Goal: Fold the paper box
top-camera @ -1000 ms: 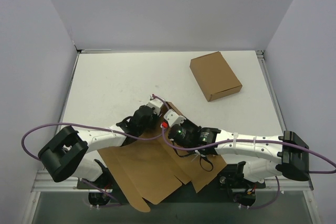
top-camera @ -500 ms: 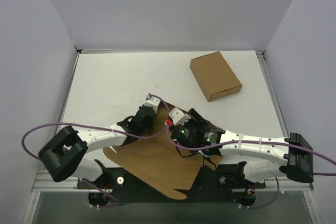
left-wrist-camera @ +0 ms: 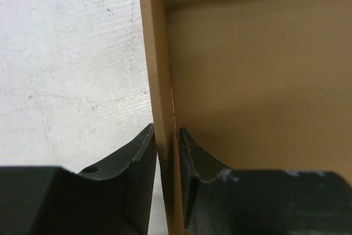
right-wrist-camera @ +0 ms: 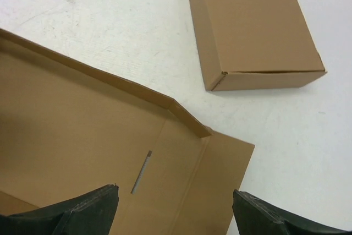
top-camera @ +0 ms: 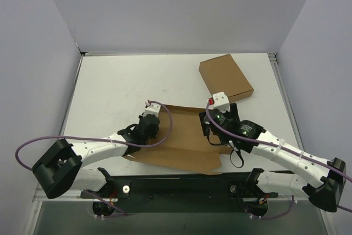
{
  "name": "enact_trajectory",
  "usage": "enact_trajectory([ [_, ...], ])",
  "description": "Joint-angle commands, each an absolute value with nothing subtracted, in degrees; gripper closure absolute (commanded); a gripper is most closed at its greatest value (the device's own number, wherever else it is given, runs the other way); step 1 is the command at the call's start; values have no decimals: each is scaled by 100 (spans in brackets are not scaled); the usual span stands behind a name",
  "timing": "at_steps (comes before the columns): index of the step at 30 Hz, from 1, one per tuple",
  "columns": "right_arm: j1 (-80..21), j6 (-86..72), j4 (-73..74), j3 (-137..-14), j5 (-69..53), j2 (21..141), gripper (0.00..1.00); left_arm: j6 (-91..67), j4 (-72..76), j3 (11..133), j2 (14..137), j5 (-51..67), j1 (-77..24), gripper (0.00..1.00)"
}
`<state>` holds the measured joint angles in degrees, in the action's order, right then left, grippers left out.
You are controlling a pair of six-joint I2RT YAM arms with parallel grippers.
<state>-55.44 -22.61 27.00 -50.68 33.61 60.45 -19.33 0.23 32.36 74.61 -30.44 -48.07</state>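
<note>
Two grippers: the left gripper [left-wrist-camera: 168,136] is pinching the left edge of the paper box [top-camera: 179,144], its fingers narrowed onto the cardboard; the right gripper [right-wrist-camera: 175,205] is hanging over the right end with fingers spread wide, gripping nothing.
Box position: it is lying mostly flat on the table [top-camera: 115,81], near-centre between the arms; a closed carton [top-camera: 225,79] is sitting at the far right, near it but apart.
Step in hand: by my reading, the side walls are being raised, with the left one pinched upright and the other panels waiting.
Next move: the right gripper is probably needing to come down on the far lip [right-wrist-camera: 110,81] or the right panel, close on it and turn it up along its crease while the left side is steadying the sheet.
Left wrist view: it is showing the narrow strip standing on edge between the fingers, which the arm is hiding from above.
Right wrist view: it is revealing a thin slit [right-wrist-camera: 142,171] and the slightly raised far lip, too fine to read overhead.
</note>
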Motion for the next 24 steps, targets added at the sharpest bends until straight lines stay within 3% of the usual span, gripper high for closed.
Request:
enact_trajectory([
  [1, -4732, -2689, 2953, -5203, 2280, 6073, 15, -2232, 185, 3164, 7321, -3076, -4860, 68],
  [7, -4316, -2935, 2865, -5107, 1978, 5977, 15, -2373, 228, 3051, 7339, -3137, -4860, 68],
  [13, -4184, -2532, 2470, -5018, 1934, 5950, 14, -2259, 1229, 2278, 6760, -3076, -4922, 69],
  [24, -4175, -2478, 1812, -5256, 1477, 6056, 14, -2198, 1907, 1609, 6073, -3831, -5290, 71],
])
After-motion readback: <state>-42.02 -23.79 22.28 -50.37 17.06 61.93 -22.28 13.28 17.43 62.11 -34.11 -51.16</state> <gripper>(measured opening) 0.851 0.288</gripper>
